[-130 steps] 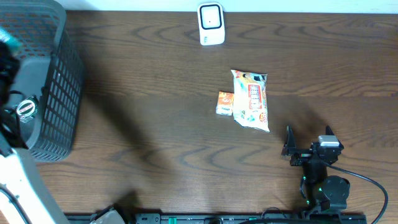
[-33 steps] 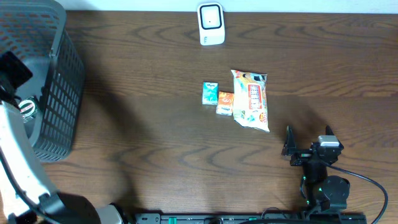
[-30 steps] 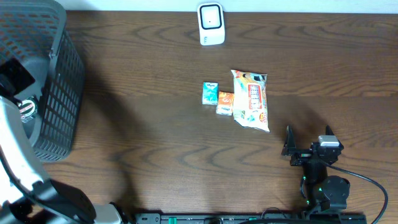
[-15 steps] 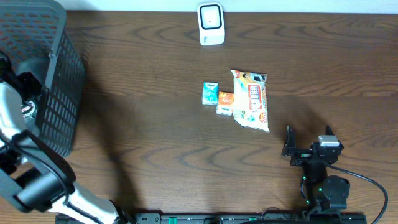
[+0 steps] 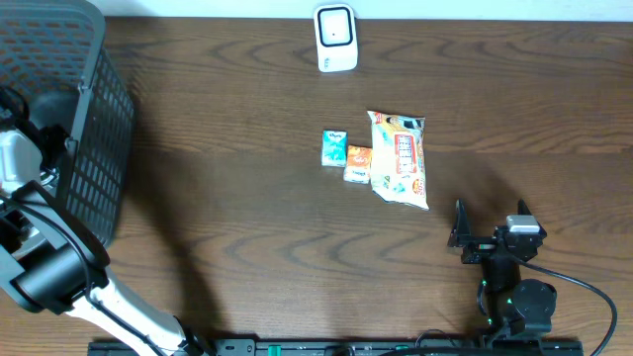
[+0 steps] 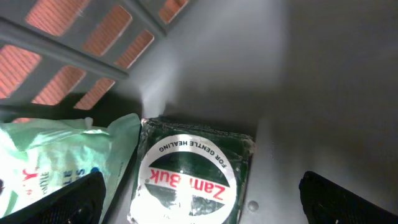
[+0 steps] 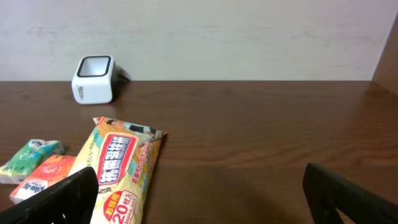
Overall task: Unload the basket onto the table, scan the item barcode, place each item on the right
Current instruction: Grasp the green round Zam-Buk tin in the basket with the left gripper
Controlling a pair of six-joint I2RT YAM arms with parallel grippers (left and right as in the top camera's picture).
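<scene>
Reaching into the basket (image 5: 94,119), the left fingers (image 6: 65,202) sit spread wide over the green box (image 6: 193,180), flat beside a pale packet (image 6: 56,155). I'd drop straight and pinch its sides; the barcode's probably underneath. The right fingers (image 7: 56,196) are open, idle above the counter (image 7: 249,155).

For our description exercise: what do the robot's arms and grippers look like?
The left arm has white and black links. The right arm is black with small green lights and a black cable. The left gripper and right gripper have black fingers.
</scene>
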